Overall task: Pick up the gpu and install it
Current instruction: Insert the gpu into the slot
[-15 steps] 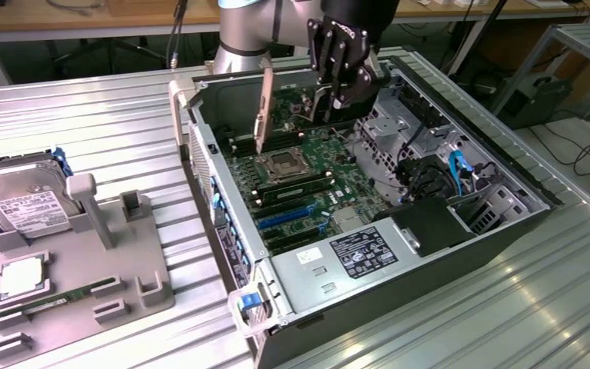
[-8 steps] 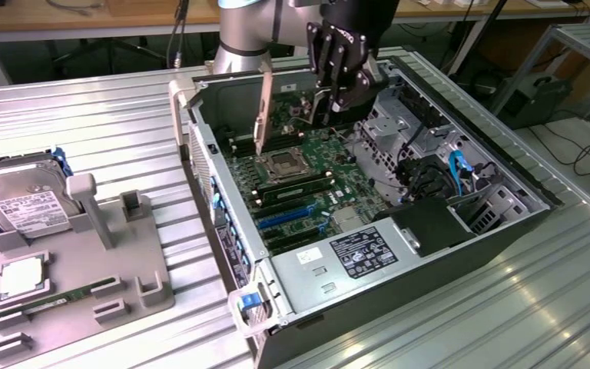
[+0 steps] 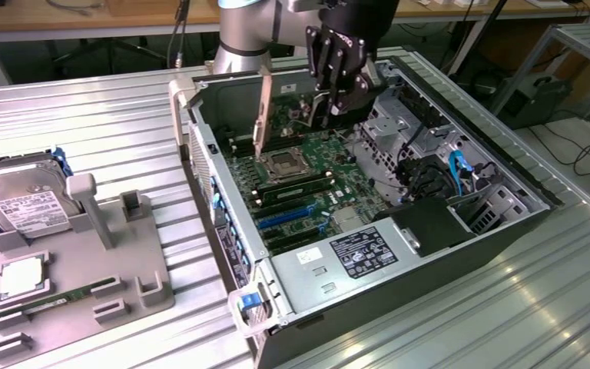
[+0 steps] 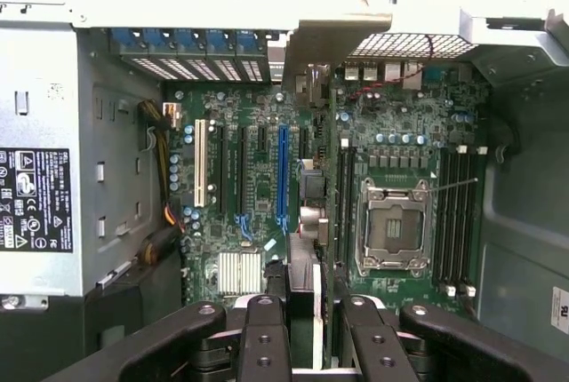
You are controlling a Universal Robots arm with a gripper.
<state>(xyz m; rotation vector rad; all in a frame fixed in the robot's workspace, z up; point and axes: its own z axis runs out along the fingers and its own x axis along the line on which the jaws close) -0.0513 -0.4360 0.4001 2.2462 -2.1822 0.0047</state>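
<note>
My gripper [image 3: 332, 104] hangs above the open computer case [image 3: 479, 165], shut on the gpu [image 3: 293, 111]. The gpu is a green card held upright, with its metal end bracket [image 3: 264, 108] towards the exterior view's left. It is above the motherboard [image 3: 316, 177], clear of the slots. In the wrist view the gpu [image 4: 305, 266] shows edge-on between my two black fingers [image 4: 264, 338], and its bracket [image 4: 333, 44] points towards the case's rear wall. It sits over the board between the blue slot [image 4: 283, 178] and the CPU socket [image 4: 391, 226].
A power supply [image 3: 362, 257] fills the case's near end, with drive bays and blue cables [image 3: 459, 173] on the exterior view's right. On the table at the exterior view's left are a hard drive [image 3: 24, 204] and a grey fixture [image 3: 80, 269] holding a processor [image 3: 24, 280] and a RAM stick [image 3: 59, 300].
</note>
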